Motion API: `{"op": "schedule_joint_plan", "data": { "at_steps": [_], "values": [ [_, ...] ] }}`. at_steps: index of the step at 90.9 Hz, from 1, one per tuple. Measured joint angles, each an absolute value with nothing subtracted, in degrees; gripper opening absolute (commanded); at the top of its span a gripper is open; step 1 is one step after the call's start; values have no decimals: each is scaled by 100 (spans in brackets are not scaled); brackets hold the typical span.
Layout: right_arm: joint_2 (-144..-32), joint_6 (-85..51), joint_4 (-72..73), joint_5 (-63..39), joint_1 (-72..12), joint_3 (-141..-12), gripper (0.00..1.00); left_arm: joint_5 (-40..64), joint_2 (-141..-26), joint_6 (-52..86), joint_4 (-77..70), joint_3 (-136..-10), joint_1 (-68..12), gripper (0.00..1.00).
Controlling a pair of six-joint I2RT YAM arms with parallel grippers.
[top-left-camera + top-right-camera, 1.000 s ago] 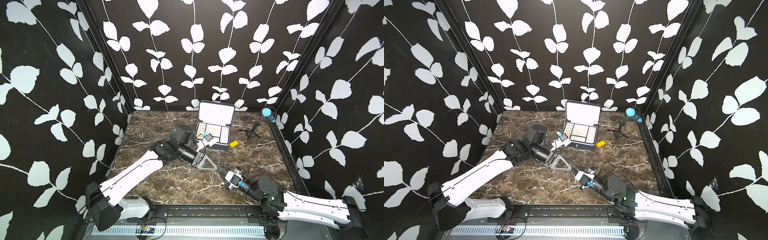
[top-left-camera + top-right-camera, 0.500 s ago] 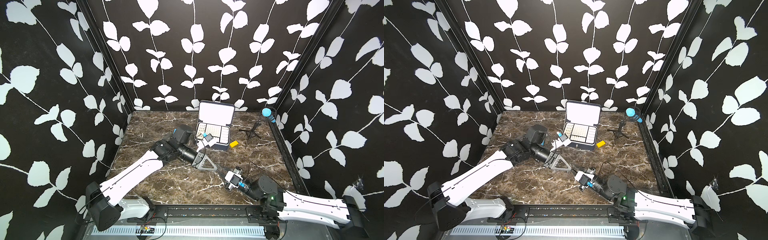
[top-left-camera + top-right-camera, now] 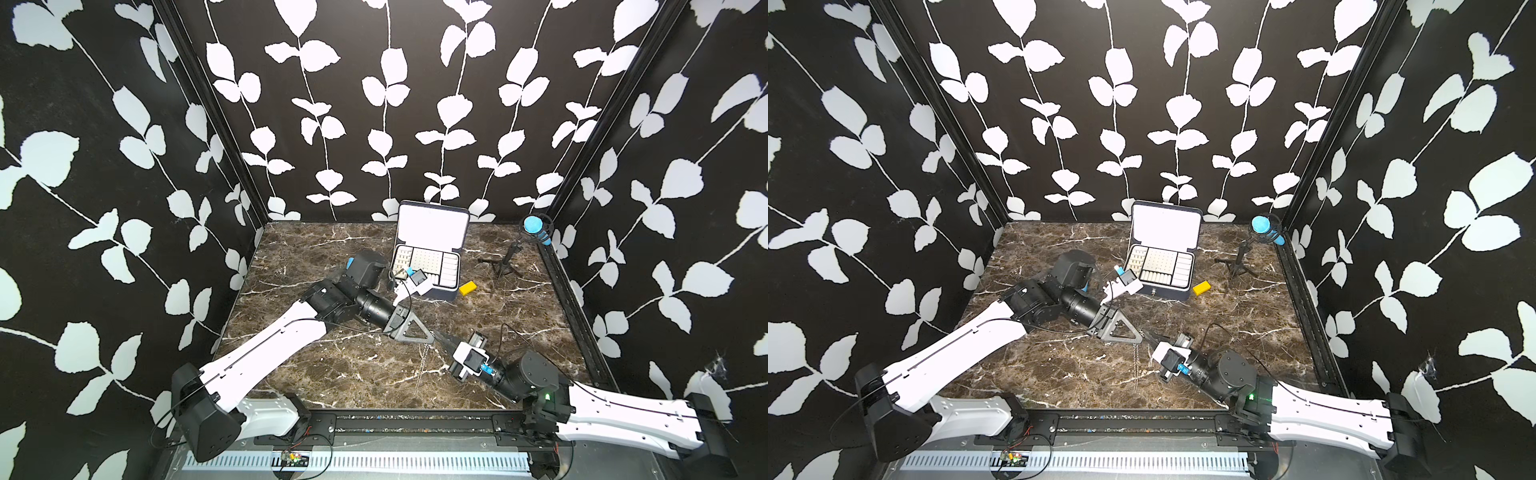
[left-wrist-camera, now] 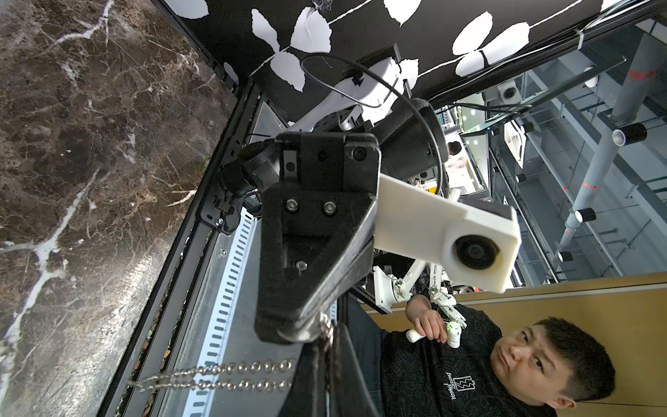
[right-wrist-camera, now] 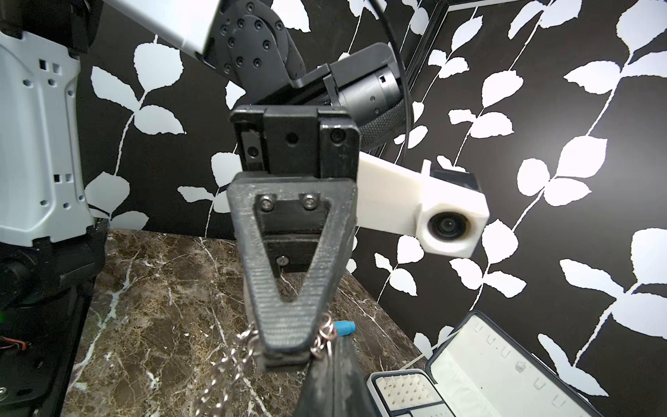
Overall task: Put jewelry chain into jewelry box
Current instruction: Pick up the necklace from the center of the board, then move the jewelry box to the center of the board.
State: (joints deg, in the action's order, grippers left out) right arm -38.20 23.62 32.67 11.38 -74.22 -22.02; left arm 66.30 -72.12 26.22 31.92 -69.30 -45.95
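The jewelry chain [image 4: 252, 367] hangs in the air over the front centre of the tabletop [image 3: 332, 374]. Two strands drop from the point where the two grippers meet tip to tip.

- **Left gripper:** The jaws of the left gripper [image 5: 285, 350] are together, clamped on the chain. Links show on both sides of the tip.
- **Right gripper:** The jaws of the right gripper [image 4: 288, 330] are likewise together. A short run of links leads to its tip, so it is judged to pinch the chain too, though the contact itself is not visible.
- **Jewelry box:** The jewelry box [image 3: 432, 228] stands open at the back of the tabletop with its lid upright, well apart from the chain. A yellow block [image 3: 467, 287] lies just beside its front corner.

**Step in hand:** The chain is lifted and shared between both arms. The transfer to the box is not yet done.

**Next move:** Either one gripper lets go or both travel together. A slow carry to the white tray follows, so that the slack strands neither swing nor catch on the box wall.

**Hidden or unclear:**
- Whether the lowest links touch the tabletop cannot be told from the top views.
- The pendant end is not made out.
- The left arm's wrist camera [image 3: 419, 279] covers the box's near corner in a top view.
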Motion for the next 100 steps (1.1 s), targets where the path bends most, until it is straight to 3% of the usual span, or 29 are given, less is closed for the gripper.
{"op": "schedule_joint_plan", "data": {
  "at_steps": [2,5,7,9,30,42,57,72,82,100],
  "values": [
    [-3815,2362,3234,1140,-7422,-2217,0,6639,-7212,2613,3192,-6932,-4595,43],
    [-3811,2364,3216,1135,-7419,-2233,0,6639,-7212,2609,3208,-6941,-4595,85],
    [-3806,2364,3201,1133,-7419,-2241,0,6637,-7212,2604,3208,-6945,-4595,95],
    [-3804,2364,3186,1129,-7422,-2252,0,6637,-7212,2602,3212,-6952,-4595,98],
    [-3684,2359,2867,1074,-7422,-2292,0,6388,-7194,2497,3275,-7137,-4595,98],
    [-3463,2309,2383,1380,-7422,-2355,0,5645,-6987,2130,3590,-7282,-4593,98],
    [-3183,2102,1363,2338,-7422,-2714,0,3308,-6195,1584,3778,-7048,-4591,99],
    [-2987,1935,486,3308,-7422,-2963,0,764,-5522,1522,3026,-5806,-4591,98],
    [-2910,1859,82,3710,-7393,-3020,0,-661,-6313,1776,2786,-5808,-4558,98],
    [-2917,1769,-379,3946,-7363,-3177,0,-1885,-9139,2008,2875,-7596,-4425,98]
  ]
}}
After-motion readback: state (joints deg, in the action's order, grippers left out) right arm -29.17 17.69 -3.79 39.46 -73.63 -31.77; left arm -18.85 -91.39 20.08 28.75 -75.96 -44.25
